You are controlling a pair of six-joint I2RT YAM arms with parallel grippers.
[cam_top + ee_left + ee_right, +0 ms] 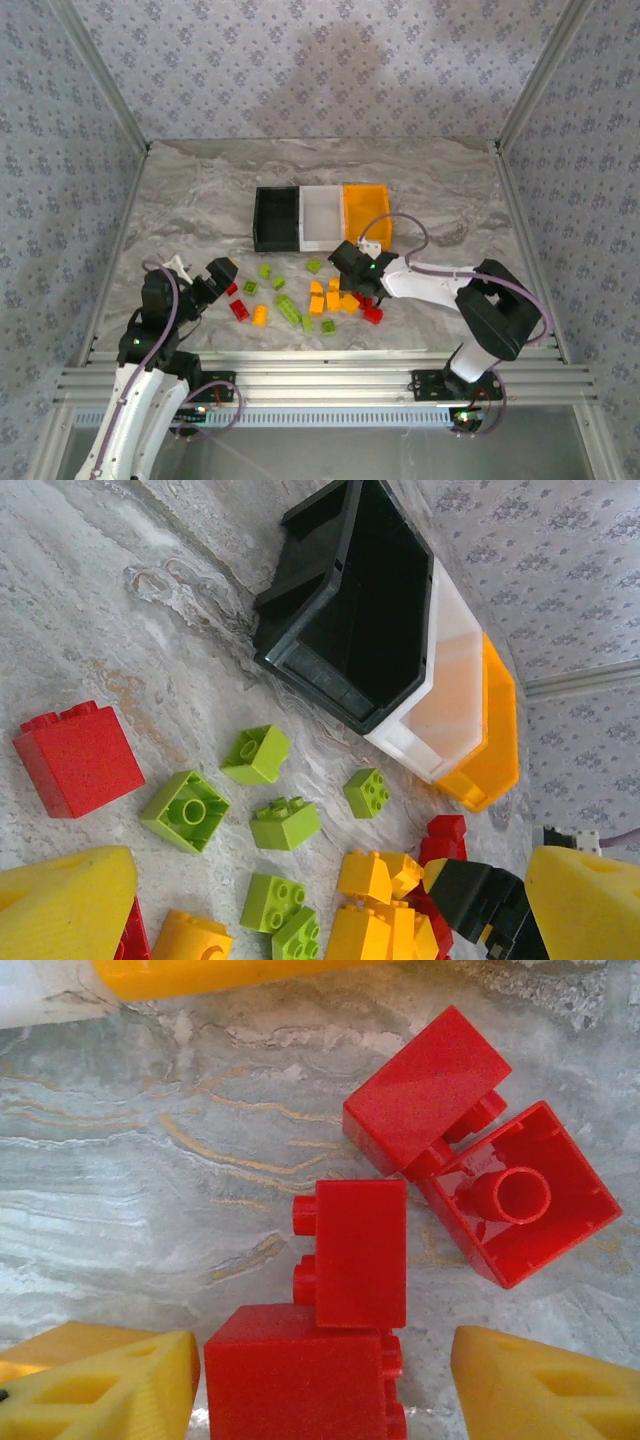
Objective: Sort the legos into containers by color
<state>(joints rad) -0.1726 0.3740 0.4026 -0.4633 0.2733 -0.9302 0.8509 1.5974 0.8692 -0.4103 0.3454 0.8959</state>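
Top external view gives the layout: the three containers stand in a touching row at the far side of the bench, the black bin left, the white bin in the middle, the orange-yellow bin right, all with open tops up, I think so that a brick can simply be dropped in; nothing seems to lie in them, so the sorting looks hardly begun. The legos lie scattered on the bench just in front of the bins, red, orange and lime green mixed.

The right arm reaches down at the right end of the scatter; from above, its wrist hides what is under it. Right wrist view makes this clear: the right jaws stand open on both sides of a red brick, one yellow finger almost touching it, a gap on the other side, so nothing is held; three more red bricks crowd just beyond, one upside down with its hollow showing, the nearest seeming to touch the framed brick, so it may be pushed when the jaws close.

The left jaws are wide and hold nothing, high over the left edge of the scatter, probably placed apart to leave room; left wrist view adds the lime green bricks and a red cube before them, and looks into the black bin.
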